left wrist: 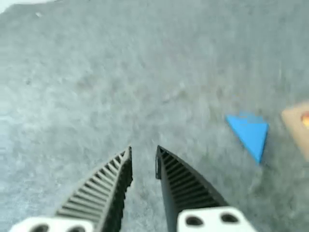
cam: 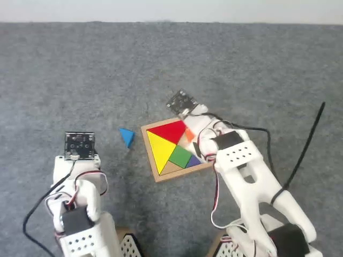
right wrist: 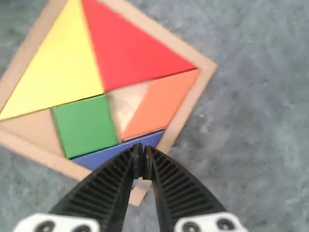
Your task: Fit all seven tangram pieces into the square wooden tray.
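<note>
The square wooden tray (cam: 150,155) lies turned slightly in the middle of the table. It holds a yellow triangle (right wrist: 63,72), a red triangle (right wrist: 128,48), a green square (right wrist: 84,125), an orange piece (right wrist: 159,104) and a dark blue piece (right wrist: 104,154). Two triangular pockets of bare wood (right wrist: 126,108) show between them. My right gripper (right wrist: 142,151) is shut with nothing in it, its tips just over the dark blue piece at the tray's edge. A loose blue triangle (cam: 127,136) lies on the carpet left of the tray. My left gripper (left wrist: 143,153) hovers open over bare carpet, short of that blue triangle (left wrist: 248,133).
Grey carpet (cam: 80,69) covers the whole table. The right arm (cam: 236,155) hangs over the tray's right corner. The left arm (cam: 80,176) stands at the front left. A corner of the tray (left wrist: 297,123) lies just to the right of the blue triangle.
</note>
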`<action>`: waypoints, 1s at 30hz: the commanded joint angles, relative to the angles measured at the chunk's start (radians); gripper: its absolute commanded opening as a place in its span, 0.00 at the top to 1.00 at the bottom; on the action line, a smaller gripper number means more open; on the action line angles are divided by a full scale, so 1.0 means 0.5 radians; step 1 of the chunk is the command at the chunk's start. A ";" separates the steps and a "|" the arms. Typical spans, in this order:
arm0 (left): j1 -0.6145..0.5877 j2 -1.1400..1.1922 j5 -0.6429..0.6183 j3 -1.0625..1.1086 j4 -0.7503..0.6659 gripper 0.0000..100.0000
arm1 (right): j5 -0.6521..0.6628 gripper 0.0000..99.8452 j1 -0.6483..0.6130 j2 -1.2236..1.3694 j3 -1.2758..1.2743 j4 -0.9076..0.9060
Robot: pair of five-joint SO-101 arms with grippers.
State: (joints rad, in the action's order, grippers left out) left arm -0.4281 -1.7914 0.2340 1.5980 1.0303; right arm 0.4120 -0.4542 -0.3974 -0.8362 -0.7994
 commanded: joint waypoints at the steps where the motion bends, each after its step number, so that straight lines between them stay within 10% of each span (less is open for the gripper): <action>1: 0.153 -0.018 -0.117 -0.155 0.046 0.91 | -0.123 0.98 0.063 -0.115 0.000 0.078; 11: 0.399 0.273 -0.356 -0.502 0.110 0.86 | -0.193 0.98 0.069 -0.124 -0.003 0.063; 30: 0.654 3.271 -0.862 -1.932 -0.046 0.86 | -0.181 0.98 0.069 -0.118 -0.003 0.075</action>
State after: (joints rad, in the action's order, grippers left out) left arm -0.1074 -0.3214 -0.1527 0.7710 0.9797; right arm 0.3230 -0.4312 -0.4066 -0.8454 -0.7810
